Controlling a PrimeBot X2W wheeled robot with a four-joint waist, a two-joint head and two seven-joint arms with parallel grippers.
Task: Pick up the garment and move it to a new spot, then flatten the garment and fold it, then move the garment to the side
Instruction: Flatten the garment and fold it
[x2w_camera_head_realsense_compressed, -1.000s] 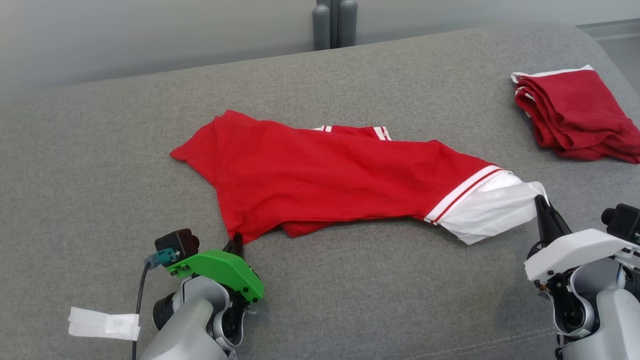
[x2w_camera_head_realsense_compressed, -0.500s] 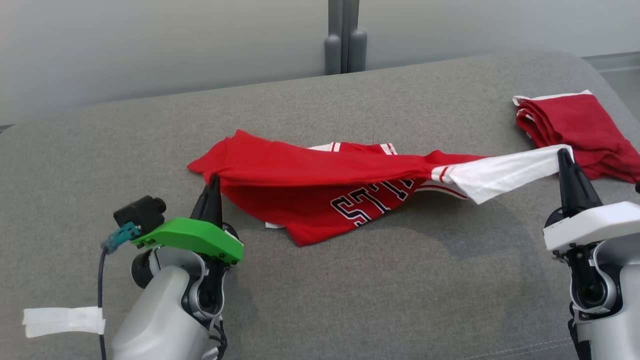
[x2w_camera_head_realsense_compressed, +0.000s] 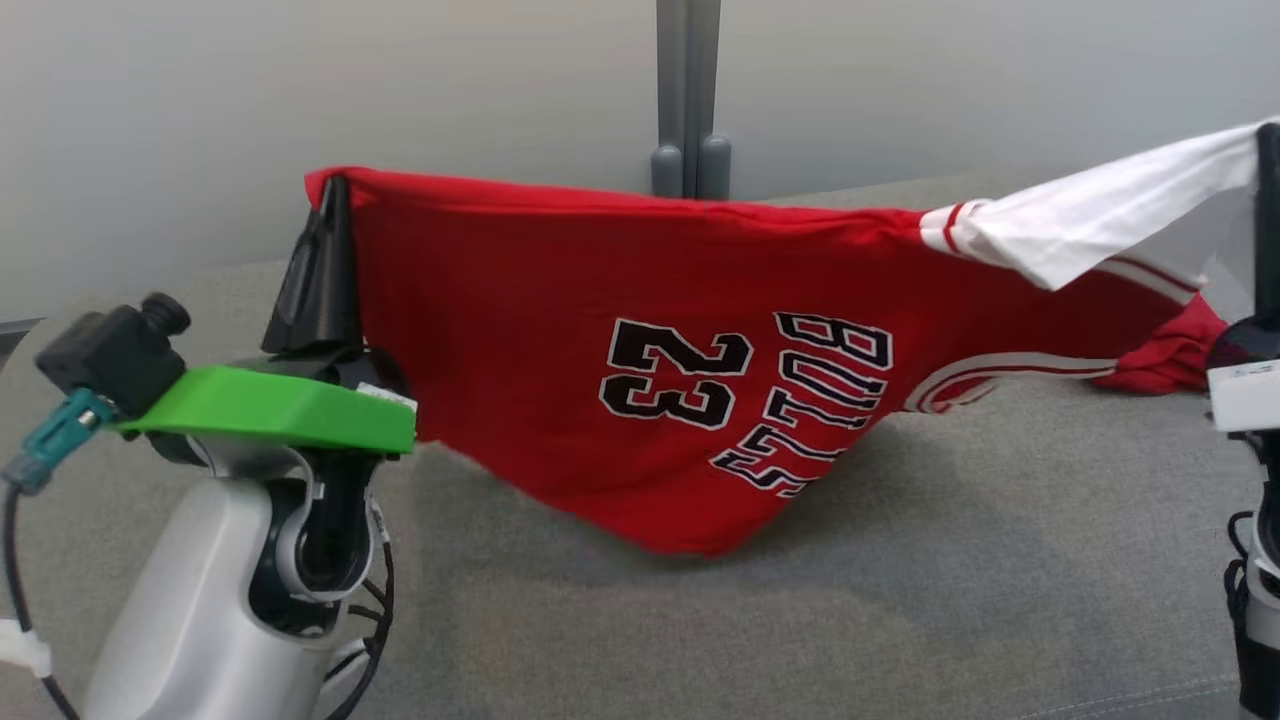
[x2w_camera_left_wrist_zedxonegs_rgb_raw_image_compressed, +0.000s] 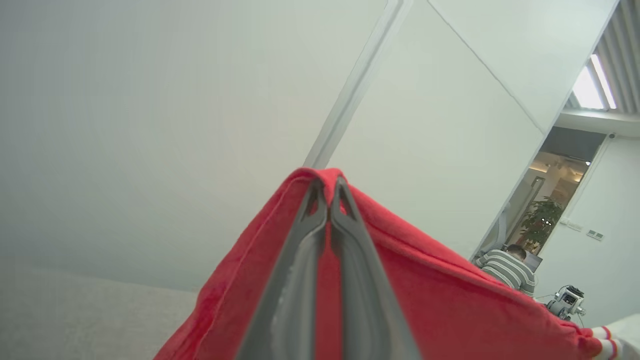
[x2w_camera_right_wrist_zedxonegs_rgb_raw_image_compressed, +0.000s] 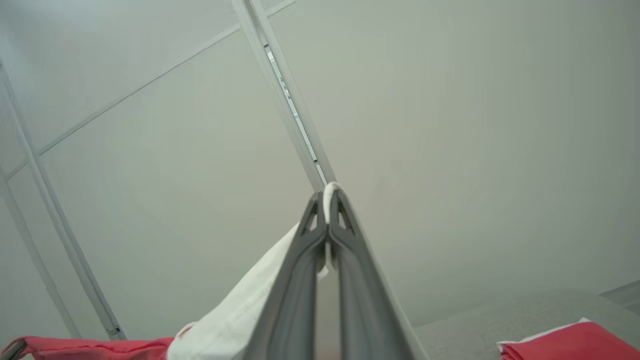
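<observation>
Now we hold the garment (x2w_camera_head_realsense_compressed: 640, 400) stretched across the middle of the head view, its printed front facing us, above the grey cushion (x2w_camera_head_realsense_compressed: 700, 630). Our left gripper (x2w_camera_head_realsense_compressed: 330, 190), upper left of the frame, is pinched tight on a red corner; our right gripper (x2w_camera_head_realsense_compressed: 1268, 150), at the upper right edge, is pinched tight on the white panel (x2w_camera_head_realsense_compressed: 1090, 220). The low point of the cloth sags toward the cushion; contact there is too blurred to tell. We judge the pick-up done and the carry to a new spot in hand; flattening, folding and setting aside remain. A second red cloth (x2w_camera_right_wrist_zedxonegs_rgb_raw_image_compressed: 565, 342) lies at lower right of the right wrist view.
</observation>
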